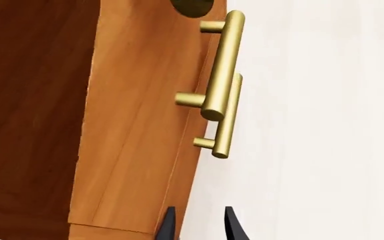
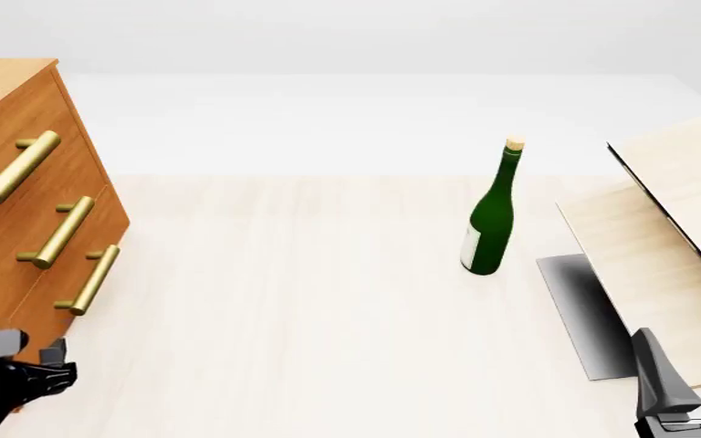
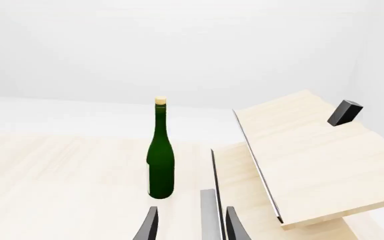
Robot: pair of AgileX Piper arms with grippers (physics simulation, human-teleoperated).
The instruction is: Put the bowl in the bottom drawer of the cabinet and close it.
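Observation:
The bowl is not in any view. The orange-brown cabinet (image 2: 10, 137) stands at the far left with all three drawers shut. The bottom drawer (image 2: 40, 315) carries a brass handle (image 2: 90, 278). My left gripper (image 2: 47, 365) hovers low beside the cabinet's bottom corner, open and holding nothing. In the left wrist view its gripper (image 1: 200, 225) points along the cabinet front (image 1: 138, 125), past two brass handles (image 1: 222, 65). My right gripper (image 2: 692, 360) is open and empty at the front right, and in its own wrist view it (image 3: 192, 225) faces the bottle.
A green wine bottle (image 2: 491, 214) (image 3: 160, 160) stands upright right of centre. Pale wood panels with black edges (image 2: 679, 228) (image 3: 312, 155) lean at the right, just beyond my right gripper. A small black block (image 3: 344, 112) sits on the upper panel.

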